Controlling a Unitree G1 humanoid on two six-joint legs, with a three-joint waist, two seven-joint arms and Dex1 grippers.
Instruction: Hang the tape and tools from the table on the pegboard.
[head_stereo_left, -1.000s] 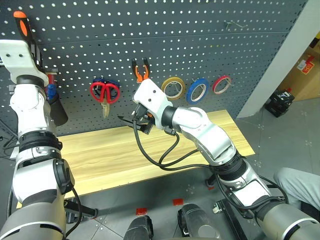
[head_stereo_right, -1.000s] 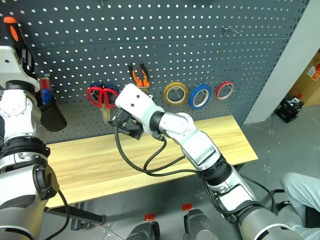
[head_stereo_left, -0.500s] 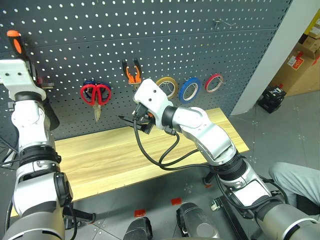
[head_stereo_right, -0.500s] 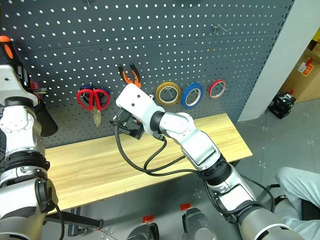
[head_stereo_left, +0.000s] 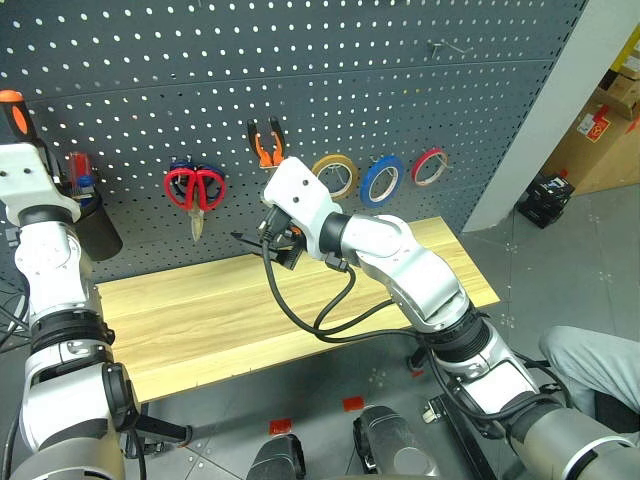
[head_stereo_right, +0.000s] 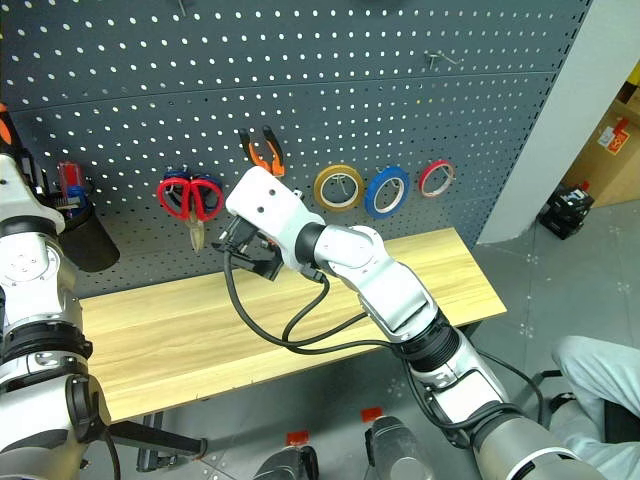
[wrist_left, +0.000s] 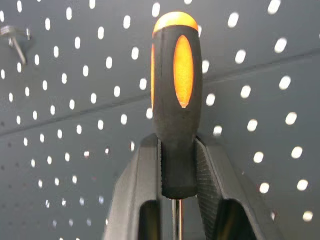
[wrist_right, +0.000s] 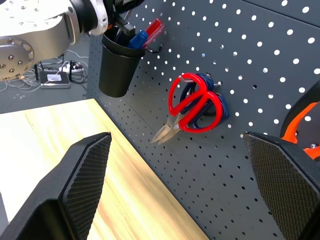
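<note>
I have the left end effector (wrist_left: 177, 170) clamped on a screwdriver (wrist_left: 175, 95) with a black-and-orange handle, both fingers (wrist_left: 145, 185) pressed against the lower part of the grip, shaft pointing down between them. It sits at about 9 o'clock in my head view, just above the black cup (head_stereo_left: 95, 225) hanging on the pegboard (head_stereo_left: 350, 90). The right end effector (wrist_right: 185, 190) hangs with its fingers wide apart and nothing in them, in front of the board near the red-handled scissors (head_stereo_left: 195, 190).

The blue tape (head_stereo_left: 380, 180), the orange pliers (head_stereo_left: 264, 143) and the scissors already hang on hooks; the worktop (head_stereo_left: 250, 310) carries no tools.

My worry is the release. If I let go before the shaft is truly over the cup's mouth, the screwdriver may strike the rim and drop to the floor. The cup already holds other handles, so the tip could also catch on them and tip outward.
</note>
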